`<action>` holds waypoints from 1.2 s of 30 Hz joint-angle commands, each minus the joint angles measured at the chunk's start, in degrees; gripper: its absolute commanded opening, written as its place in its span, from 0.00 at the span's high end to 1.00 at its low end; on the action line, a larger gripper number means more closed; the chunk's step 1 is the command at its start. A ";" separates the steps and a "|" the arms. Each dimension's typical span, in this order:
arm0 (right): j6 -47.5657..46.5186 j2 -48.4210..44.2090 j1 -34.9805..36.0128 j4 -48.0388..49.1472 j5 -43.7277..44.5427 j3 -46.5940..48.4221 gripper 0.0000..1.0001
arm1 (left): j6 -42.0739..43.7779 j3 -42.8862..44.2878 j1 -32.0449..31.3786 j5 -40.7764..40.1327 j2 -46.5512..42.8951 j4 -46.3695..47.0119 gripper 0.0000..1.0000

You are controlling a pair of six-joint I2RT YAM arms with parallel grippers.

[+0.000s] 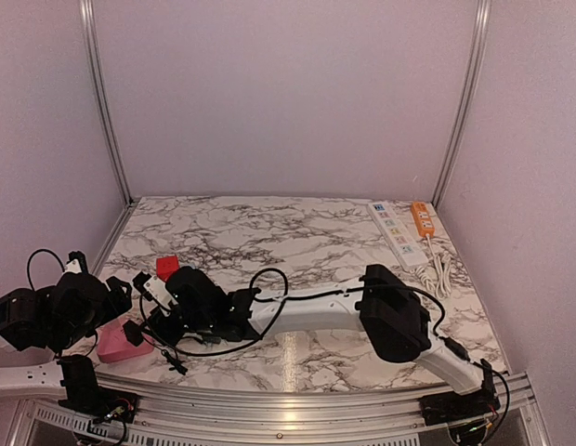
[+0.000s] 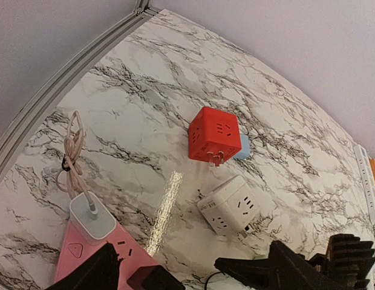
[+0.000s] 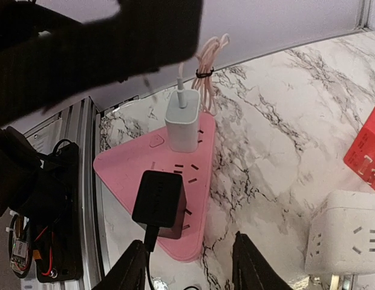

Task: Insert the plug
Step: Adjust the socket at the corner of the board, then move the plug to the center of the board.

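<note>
Both arms sit low at the table's left end. Right arm (image 1: 307,308) is stretched across; right gripper (image 3: 189,257) jaws are parted, just clear of the black plug (image 3: 160,199) seated on the pink power strip (image 3: 124,166). Left gripper (image 2: 190,269) jaws are wide, holding nothing.

Black right gripper (image 3: 189,263), probably plastic.

Marble table (image 1: 307,228) carries a red cube socket (image 2: 213,134), the ref. point here. Just behind it is a small light-blue item (image 2: 242,148) (mostly hidden). Just beside it, on the near side, is a white cube socket (image 2: 230,211). Well apart, near-left of it, is a white charger (image 2: 91,216) w/ bundled pink cable (image 2: 71,151). Far right of it lie a white strip (image 1: 397,232) and an orange strip (image 1: 423,219), side by side.
</note>
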 commanded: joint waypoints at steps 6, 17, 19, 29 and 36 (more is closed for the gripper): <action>-7.62 -16.08 0.13 0.02 -3.96 -13.57 0.57 | 3.30 0.79 0.06 0.15 2.20 1.08 0.12; -11.06 -31.63 2.03 6.44 4.48 -40.87 0.51 | 9.98 3.27 -0.46 2.08 10.51 7.36 0.01; -10.76 -34.52 1.89 4.95 8.76 -44.40 0.48 | 11.63 4.54 -0.85 1.92 13.22 8.52 0.01; -1.10 -49.87 -3.58 -0.17 19.45 -62.64 0.41 | 23.02 12.73 -4.44 3.46 31.28 13.68 0.01; 4.25 -62.50 -9.03 -0.85 24.22 -72.05 0.41 | 28.02 10.37 -5.14 11.64 40.17 25.64 0.03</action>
